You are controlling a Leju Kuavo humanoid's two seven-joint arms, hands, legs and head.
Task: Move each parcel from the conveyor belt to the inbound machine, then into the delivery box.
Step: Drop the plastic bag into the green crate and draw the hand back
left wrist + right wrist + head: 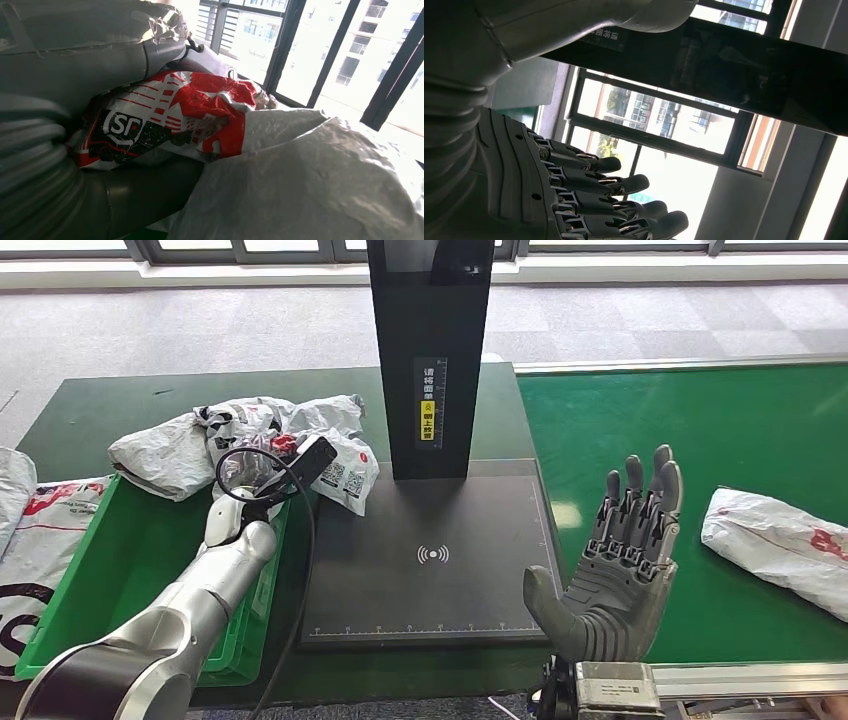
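Beside the scanner, right hand (620, 560) upright (fingers spread).

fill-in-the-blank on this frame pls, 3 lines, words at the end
1. The left hand holds a parcel above the ____ delivery box.
2. The right hand is ____, holding nothing.
3. One parcel on the belt lies on the ____ conveyor belt.

Missing words: green; open; green
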